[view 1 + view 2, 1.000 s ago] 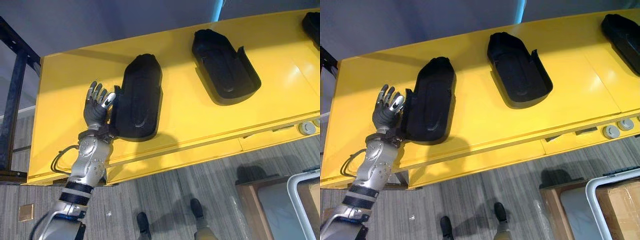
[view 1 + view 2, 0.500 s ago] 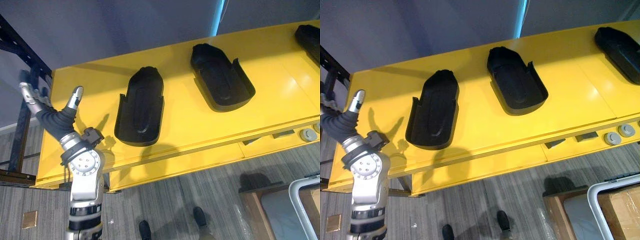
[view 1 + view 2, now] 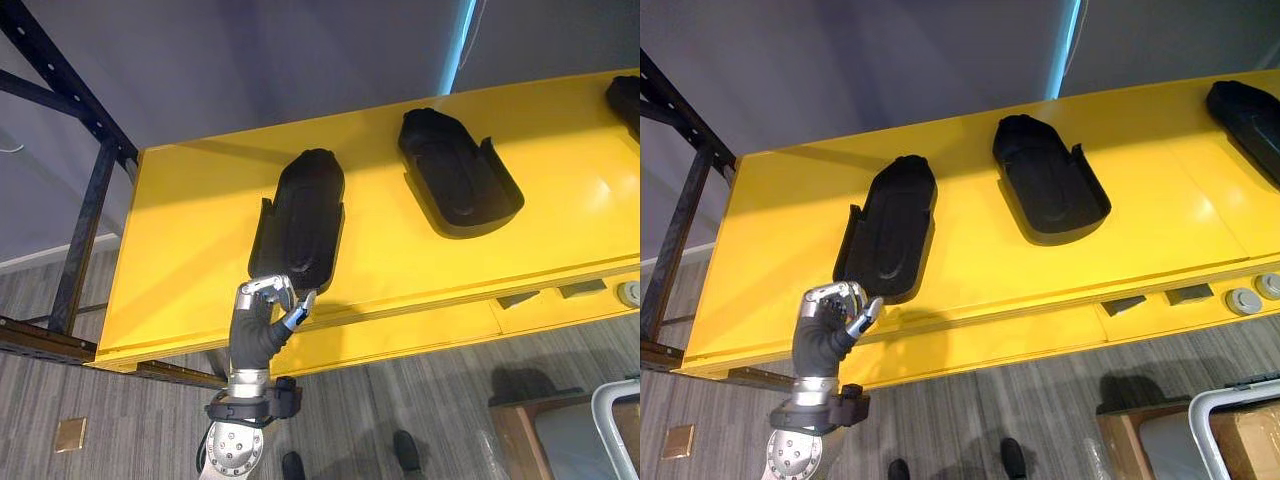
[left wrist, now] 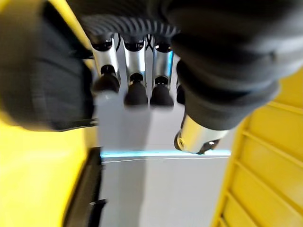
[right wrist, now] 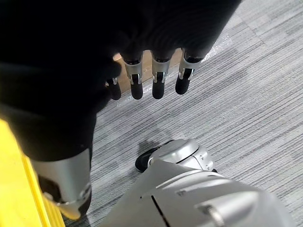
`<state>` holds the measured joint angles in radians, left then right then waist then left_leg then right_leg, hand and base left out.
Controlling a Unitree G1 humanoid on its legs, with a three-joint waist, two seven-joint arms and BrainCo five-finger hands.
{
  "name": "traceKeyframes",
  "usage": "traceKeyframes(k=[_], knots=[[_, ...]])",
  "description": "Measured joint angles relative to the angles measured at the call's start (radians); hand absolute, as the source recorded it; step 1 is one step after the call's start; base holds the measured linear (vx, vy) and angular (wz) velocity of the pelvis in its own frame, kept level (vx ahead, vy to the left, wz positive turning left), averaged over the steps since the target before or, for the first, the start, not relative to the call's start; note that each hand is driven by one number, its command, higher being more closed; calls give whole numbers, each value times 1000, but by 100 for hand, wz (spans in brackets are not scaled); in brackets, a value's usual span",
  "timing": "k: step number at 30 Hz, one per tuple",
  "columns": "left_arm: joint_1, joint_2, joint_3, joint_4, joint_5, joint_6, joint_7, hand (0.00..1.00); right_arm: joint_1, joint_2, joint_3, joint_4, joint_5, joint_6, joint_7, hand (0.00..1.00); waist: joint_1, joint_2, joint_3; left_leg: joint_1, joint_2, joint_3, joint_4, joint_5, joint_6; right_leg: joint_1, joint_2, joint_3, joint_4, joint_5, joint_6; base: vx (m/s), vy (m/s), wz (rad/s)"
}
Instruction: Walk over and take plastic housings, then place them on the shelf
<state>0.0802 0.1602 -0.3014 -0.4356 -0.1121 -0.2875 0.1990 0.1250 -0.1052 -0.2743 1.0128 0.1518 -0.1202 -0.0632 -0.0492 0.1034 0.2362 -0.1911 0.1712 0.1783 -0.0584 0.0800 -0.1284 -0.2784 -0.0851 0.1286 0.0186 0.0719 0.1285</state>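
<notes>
Yellow table edge partly hidden by left robot hand, fingers curled, empty.

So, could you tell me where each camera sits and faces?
Left eye view: on the head, looking down at the yellow table, the left robot hand by the leftmost housing.
Right eye view: beside it, sharing that scene.
Left wrist view: along that robot hand, towards the grey wall.
Right wrist view: along the right robot hand, down at the floor.
</notes>
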Motion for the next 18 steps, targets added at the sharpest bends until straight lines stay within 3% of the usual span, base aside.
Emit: traceKeyframes(k=[5, 14, 18], knots=[[-8, 0, 0, 30, -30, 25, -49, 100, -12, -6, 1, 28, 0, 3, 7, 0, 5, -1, 0, -14, 1, -13, 1, 0, 0, -2, 0, -6, -8, 0, 0, 36, 32, 5], [-125, 0, 1, 163, -63, 48, -51, 100, -14, -7, 0, 31, 0, 11, 12, 0, 1, -3, -2, -27, 1, -11, 4, -1, -1, -18, 0, -3, -7, 1, 0, -3, 10, -1], [-200, -1, 2, 244, -63, 60, -42, 100, -26, -4, -1, 32, 0, 14, 12, 0, -18, -5, -2, -33, 1, -3, 3, -1, 0, -29, 0, 0, -8, 3, -1, 22, 26, -5]])
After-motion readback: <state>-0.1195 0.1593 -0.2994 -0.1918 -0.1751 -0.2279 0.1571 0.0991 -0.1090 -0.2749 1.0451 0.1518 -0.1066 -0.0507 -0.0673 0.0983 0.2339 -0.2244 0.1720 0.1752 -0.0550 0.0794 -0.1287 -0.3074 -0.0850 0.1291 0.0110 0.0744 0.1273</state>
